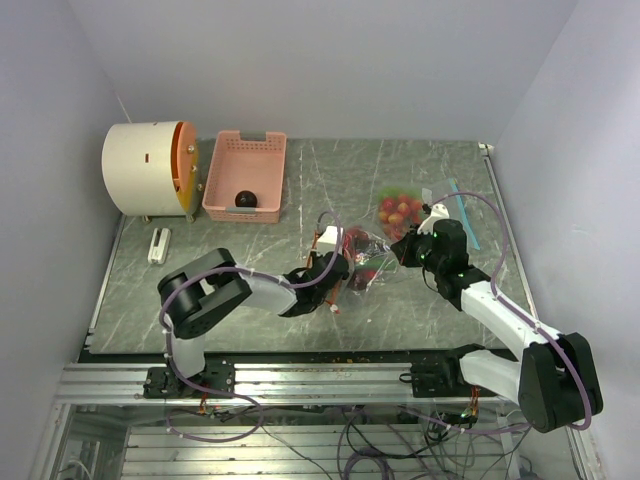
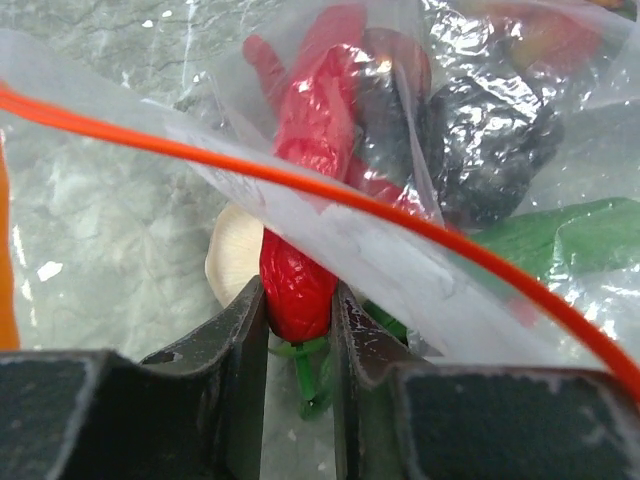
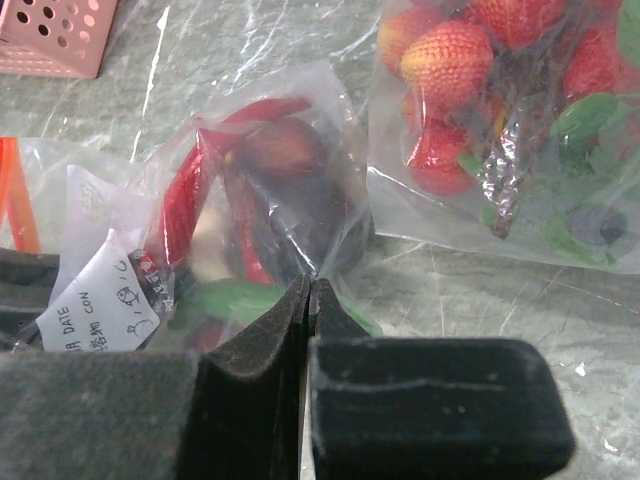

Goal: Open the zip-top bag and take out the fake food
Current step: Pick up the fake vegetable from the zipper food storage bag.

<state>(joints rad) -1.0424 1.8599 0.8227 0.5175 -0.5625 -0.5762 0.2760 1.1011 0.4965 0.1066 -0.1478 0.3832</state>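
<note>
Bag: I am seeing the zip-top bag (image 1: 365, 255) lying mid-table, holding red, dark purple and green fake food (image 3: 270, 150).
Left gripper (image 2: 298, 300): clamping a red pepper (image 2: 310, 130) at the bag mouth.
Pepper axis: running lengthwise away from the fingers, green stem nearest them.
Right gripper (image 3: 308, 300): pressing fully together, pinching the bag's film.
Pink basket (image 1: 213, 180): holding one dark piece (image 1: 244, 198).

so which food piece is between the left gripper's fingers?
The red chilli, clamped by the left gripper; the dark purple piece and the green piece sit beyond it in the bag.
</note>
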